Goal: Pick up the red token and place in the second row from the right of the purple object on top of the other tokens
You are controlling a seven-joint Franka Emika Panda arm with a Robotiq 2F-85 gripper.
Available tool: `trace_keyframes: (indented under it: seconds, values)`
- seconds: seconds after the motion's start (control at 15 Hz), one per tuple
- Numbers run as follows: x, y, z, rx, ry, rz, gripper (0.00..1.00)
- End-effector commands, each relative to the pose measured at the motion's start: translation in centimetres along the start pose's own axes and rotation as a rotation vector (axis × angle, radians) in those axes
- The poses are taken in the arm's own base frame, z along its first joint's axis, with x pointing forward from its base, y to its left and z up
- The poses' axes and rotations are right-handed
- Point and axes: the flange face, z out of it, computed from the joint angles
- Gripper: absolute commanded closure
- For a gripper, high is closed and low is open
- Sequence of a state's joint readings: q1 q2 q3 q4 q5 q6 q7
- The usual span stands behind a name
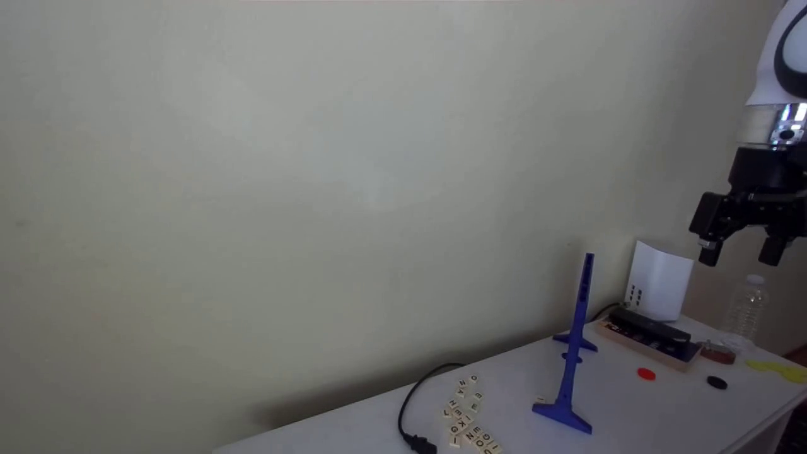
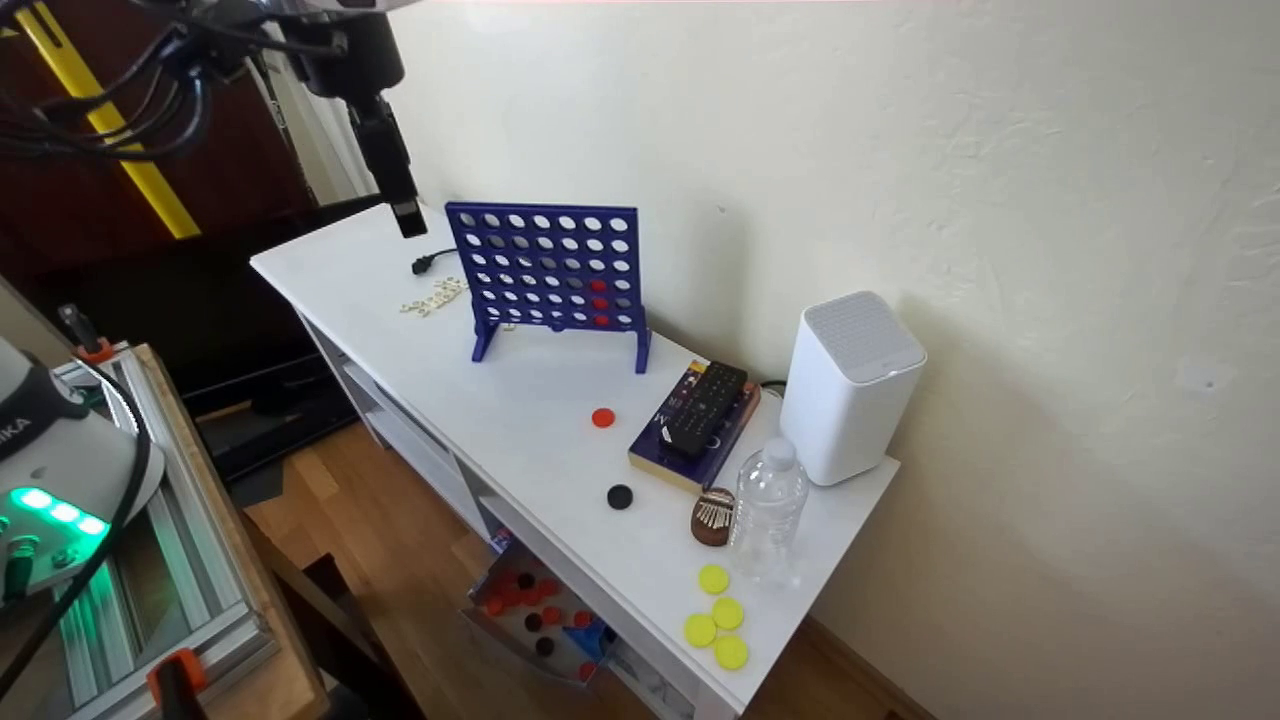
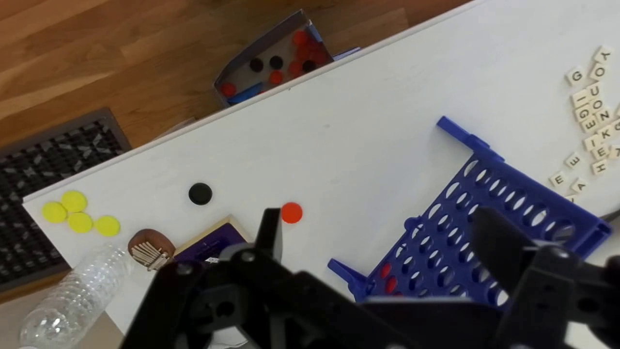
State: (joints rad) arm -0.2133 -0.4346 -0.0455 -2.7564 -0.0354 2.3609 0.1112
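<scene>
Gripper stands above the white table, jaws spread wide. Red token lies flat on the table between a black disc and the blue-purple frame, touching neither; red discs show through the frame near one foot. Letter tiles scattered past the frame; four yellow discs near the clear bottle.

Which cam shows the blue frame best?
An exterior view: the blue frame shows its whole grid, unblocked. In an exterior view the blue frame is edge-on; in the wrist view it's angled, partly behind the gripper.
</scene>
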Motion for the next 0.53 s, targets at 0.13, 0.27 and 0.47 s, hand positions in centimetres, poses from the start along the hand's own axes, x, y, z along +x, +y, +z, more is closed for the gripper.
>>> trace_keyframes:
  seconds: [0.13,0.27,0.47]
  values:
    - [3.4,1.8,4.1,-0.075,0.009,-0.148,0.00]
    - [4.7,2.6,5.1,-0.089,0.016,-0.158,0.00]
    - [3.9,2.2,5.0,-0.067,0.011,-0.121,0.00]
